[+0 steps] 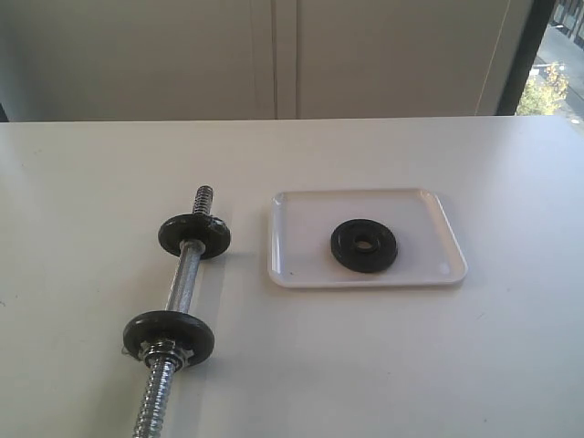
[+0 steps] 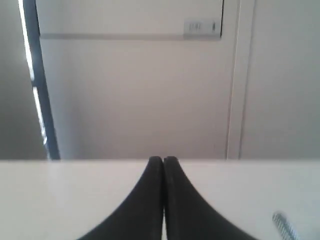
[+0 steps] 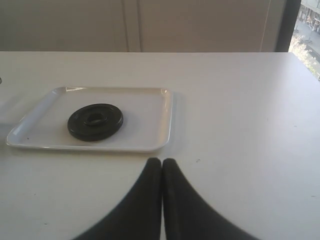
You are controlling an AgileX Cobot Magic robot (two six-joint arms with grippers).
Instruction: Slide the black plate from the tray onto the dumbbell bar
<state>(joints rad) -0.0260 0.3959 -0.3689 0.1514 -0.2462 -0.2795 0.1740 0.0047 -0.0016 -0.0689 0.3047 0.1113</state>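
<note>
The black plate (image 1: 364,245) lies flat near the middle of the white tray (image 1: 301,265) on the table. Left of the tray lies the chrome dumbbell bar (image 1: 185,278), with two black discs on it and a collar nut by the nearer one. In the right wrist view the black plate (image 3: 95,121) and tray (image 3: 145,130) sit beyond my right gripper (image 3: 162,161), which is shut and empty over bare table. My left gripper (image 2: 163,159) is shut and empty; a threaded end of the bar (image 2: 285,227) shows at that view's edge. Neither gripper appears in the exterior view.
The white table (image 1: 456,365) runs back to a pale wall of cabinet panels (image 1: 274,55). A dark window frame (image 1: 525,55) with daylight stands at the far right. The two discs on the bar, the far disc (image 1: 193,235) and the near disc (image 1: 169,336), stand on edge.
</note>
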